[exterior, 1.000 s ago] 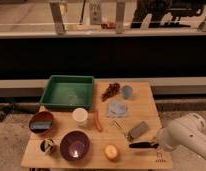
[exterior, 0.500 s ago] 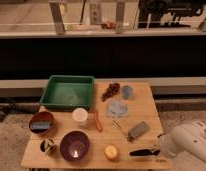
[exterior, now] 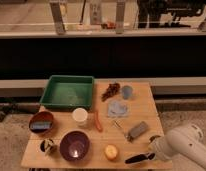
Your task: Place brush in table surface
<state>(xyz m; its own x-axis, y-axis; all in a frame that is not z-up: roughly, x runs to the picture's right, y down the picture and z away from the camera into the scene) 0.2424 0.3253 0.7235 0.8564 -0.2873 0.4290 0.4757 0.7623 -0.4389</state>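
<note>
Brush (exterior: 138,159) has shifted frontward, right of orange ball (exterior: 111,152); pincer (exterior: 153,151) at its end, state untellable.

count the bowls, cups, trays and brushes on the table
bowls: 2, purple bowl, brown bowl
cups: 2, white cup, blue cup
trays: 1, tray
brushes: 1, brush, next to the gripper at the table front right
total: 6

Black brush (exterior: 138,159) at table surface (exterior: 143,107) front right edge, pincer (exterior: 153,150) by its right end
</note>
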